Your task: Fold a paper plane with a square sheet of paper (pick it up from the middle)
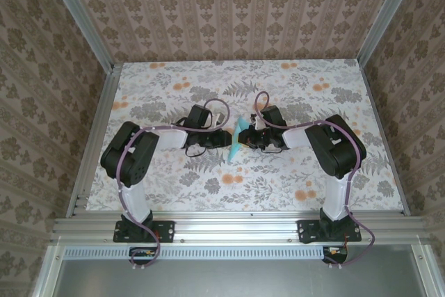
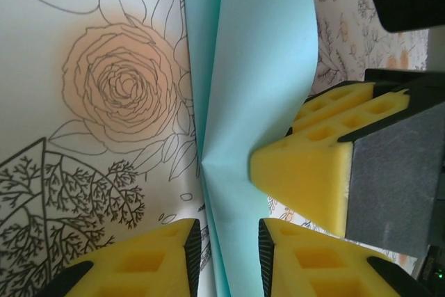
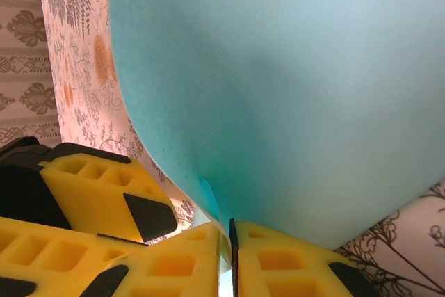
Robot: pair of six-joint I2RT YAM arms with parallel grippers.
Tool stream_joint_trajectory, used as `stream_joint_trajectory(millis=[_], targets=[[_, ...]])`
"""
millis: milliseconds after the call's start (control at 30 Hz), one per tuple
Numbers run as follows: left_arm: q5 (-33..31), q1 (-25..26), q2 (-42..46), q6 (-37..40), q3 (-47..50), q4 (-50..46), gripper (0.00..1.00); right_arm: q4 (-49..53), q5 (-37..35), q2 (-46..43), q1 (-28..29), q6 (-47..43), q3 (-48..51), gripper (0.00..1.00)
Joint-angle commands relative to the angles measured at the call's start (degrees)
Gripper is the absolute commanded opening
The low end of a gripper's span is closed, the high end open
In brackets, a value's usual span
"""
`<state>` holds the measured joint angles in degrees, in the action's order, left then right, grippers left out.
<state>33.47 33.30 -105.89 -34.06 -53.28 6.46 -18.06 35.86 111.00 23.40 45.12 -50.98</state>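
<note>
The square sheet of paper (image 1: 238,140) is held up over the middle of the tabletop (image 1: 292,193), bowed and drawn into one lengthwise ridge; no dart shape is formed yet. The right hand (image 3: 226,241) is closed on it. The left hand (image 2: 226,231) is narrowly parted around the ridge; its grip cannot be told. An early centre fold is judged in hand; next, the edges must be aligned and the crease pressed.

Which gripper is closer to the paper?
The right gripper, shut on the paper. The left gripper straddles it alongside, jaws slightly apart.
</note>
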Motion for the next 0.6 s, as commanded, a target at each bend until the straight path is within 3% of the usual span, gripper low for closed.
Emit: stream_joint_trajectory(millis=[0, 300, 567], targets=[[1.1, -0.1, -0.4, -1.3, 0.1, 1.7, 0.30, 0.7, -0.9, 1.2, -0.5, -0.7, 0.9, 0.14], [1.2, 0.7, -3.6, 0.4, -1.1, -1.4, 0.24, 0.5, -1.0, 1.3, -0.5, -0.6, 1.1, 0.14], [1.1, 1.7, -3.8, 1.8, -2.3, -3.1, 0.24, 0.3, -1.0, 0.8, -0.5, -0.2, 1.1, 0.18]])
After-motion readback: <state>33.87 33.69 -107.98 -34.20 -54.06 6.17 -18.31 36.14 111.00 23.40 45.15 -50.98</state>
